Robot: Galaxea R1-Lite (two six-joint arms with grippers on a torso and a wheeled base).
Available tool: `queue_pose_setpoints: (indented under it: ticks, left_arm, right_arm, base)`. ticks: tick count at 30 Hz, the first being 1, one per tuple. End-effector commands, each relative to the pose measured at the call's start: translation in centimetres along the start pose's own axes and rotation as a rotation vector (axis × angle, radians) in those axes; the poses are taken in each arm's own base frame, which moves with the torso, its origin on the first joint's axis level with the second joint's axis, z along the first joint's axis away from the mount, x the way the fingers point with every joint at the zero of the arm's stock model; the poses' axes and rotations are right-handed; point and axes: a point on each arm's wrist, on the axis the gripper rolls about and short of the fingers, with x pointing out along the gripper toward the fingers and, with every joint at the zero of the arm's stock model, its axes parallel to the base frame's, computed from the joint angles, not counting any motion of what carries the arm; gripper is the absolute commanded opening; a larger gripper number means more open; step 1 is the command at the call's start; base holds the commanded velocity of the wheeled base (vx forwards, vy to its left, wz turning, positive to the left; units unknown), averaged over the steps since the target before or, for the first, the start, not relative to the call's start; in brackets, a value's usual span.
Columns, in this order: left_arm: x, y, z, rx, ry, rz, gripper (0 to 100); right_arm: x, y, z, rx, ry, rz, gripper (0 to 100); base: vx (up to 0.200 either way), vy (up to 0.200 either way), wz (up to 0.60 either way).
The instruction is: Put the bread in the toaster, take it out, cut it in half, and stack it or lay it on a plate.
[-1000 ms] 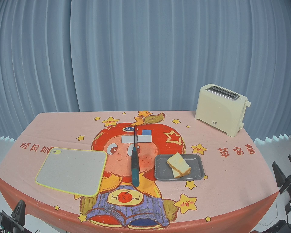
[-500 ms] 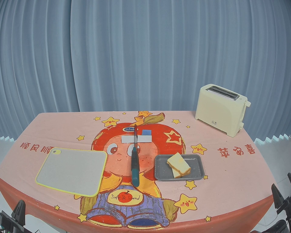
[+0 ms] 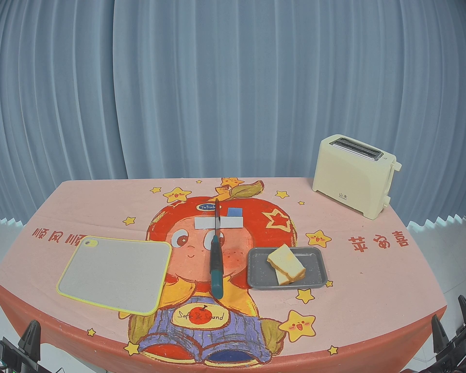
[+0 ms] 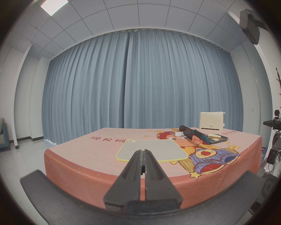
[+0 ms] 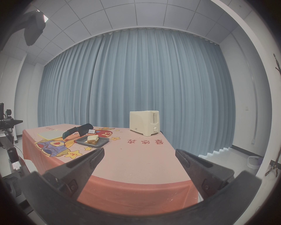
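As the open right end effector [image 5: 139,152] drops away — left end effector [image 4: 143,155] closed — bread [image 3: 286,263] lies stacked on plate [image 3: 257,277]; likely done.

place: staged test room or lab, dressed with a few kitchen props.
evidence, room: grid ceiling [image 4: 146,14] of square tiles with a flat light panel [image 4: 54,5]; plain white walls [image 4: 17,102]; pale bare floor [image 5: 234,155]; blue-grey curtain [image 3: 233,87] hung floor to ceiling across the whole back.
evidence, furnishing: one table [image 3: 378,291] under a pink cartoon cloth, standing alone in open floor.
evidence, props on table: toaster [image 3: 353,175] at the far right corner; board [image 3: 114,274], knife [image 3: 216,262] and tray [image 3: 315,272] with bread [image 3: 286,264] laid out in a row near the front.
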Motion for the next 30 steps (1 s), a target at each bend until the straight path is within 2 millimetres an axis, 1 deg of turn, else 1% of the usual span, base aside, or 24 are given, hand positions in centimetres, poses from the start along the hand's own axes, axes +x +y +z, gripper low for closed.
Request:
queue_pose_setpoints:
  ticks: [1,11,15,18,30]
  left_arm:
    - [0.05,0.0,-0.51,0.0,0.007,0.0,0]
    - [0.05,0.0,-0.51,0.0,0.007,0.0,0]
    - [0.05,0.0,-0.51,0.0,0.007,0.0,0]
    - [0.05,0.0,-0.51,0.0,0.007,0.0,0]
    - [0.05,0.0,-0.51,0.0,0.007,0.0,0]
  right_arm:
    - [-0.22,-0.01,-0.35,0.001,-0.039,-0.001,100]
    - [-0.18,-0.01,-0.36,-0.005,-0.045,0.005,100]
    - [-0.12,-0.03,-0.29,0.004,-0.065,-0.007,100]
    - [-0.13,-0.12,-0.27,0.006,-0.066,-0.049,100]
    - [-0.13,-0.13,-0.29,0.003,-0.065,-0.05,100]
  base:
    - [0.0,0.0,0.0]
    - [0.0,0.0,0.0]
    - [0.0,0.0,0.0]
    - [0.0,0.0,0.0]
    - [0.0,0.0,0.0]
